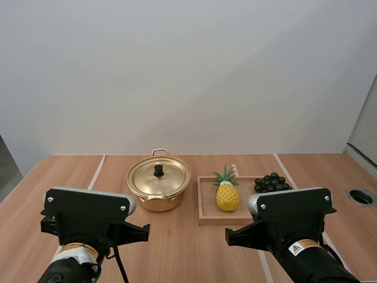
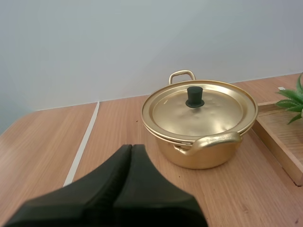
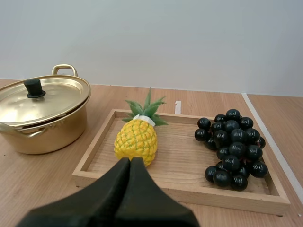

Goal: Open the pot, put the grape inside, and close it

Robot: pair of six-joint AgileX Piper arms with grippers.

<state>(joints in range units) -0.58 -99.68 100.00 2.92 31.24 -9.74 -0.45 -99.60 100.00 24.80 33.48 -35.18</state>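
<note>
A gold pot [image 1: 159, 188] stands on the table with its lid [image 2: 201, 109] on, black knob [image 2: 194, 96] upright. To its right a wooden tray [image 1: 207, 219] holds a bunch of dark grapes [image 3: 233, 146] at its right end. My left gripper [image 2: 131, 147] is shut on nothing, well short of the pot. My right gripper [image 3: 130, 161] is also shut and empty, just before the tray's near rim [image 3: 180, 190]. In the high view both arms sit at the table's near edge.
A yellow toy pineapple [image 3: 136, 137] lies in the tray's left half, between the pot and the grapes. A round hole [image 1: 361, 197] is set in the table at far right. Bare wood lies left of the pot.
</note>
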